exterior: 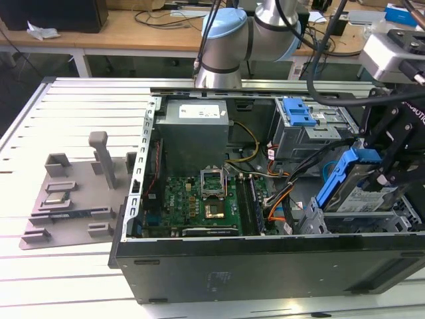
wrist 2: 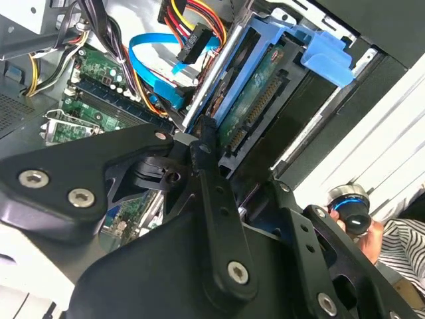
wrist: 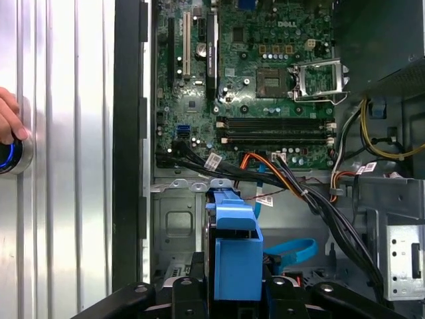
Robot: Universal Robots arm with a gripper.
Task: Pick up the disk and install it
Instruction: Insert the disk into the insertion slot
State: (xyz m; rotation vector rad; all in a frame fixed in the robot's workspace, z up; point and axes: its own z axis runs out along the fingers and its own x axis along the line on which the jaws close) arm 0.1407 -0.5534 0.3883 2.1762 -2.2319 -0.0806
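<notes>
Open computer case (exterior: 265, 266) lying on its side on a slatted table (exterior: 40, 279), lid off. Clamped in the gripper (exterior: 380, 178), jaws closed against its blue frame: the disk (exterior: 364, 194), tilted, label side showing, just above the drive cage (exterior: 312, 219) at the exterior view's right end of the case. In the first wrist view, black fingers (wrist: 191, 291) flanking the blue frame, motherboard (wrist: 265, 86) beyond. Resting on a blue-lit knob (wrist: 8, 158) on the table beside the case: a person's hand (wrist: 8, 114).
</notes>
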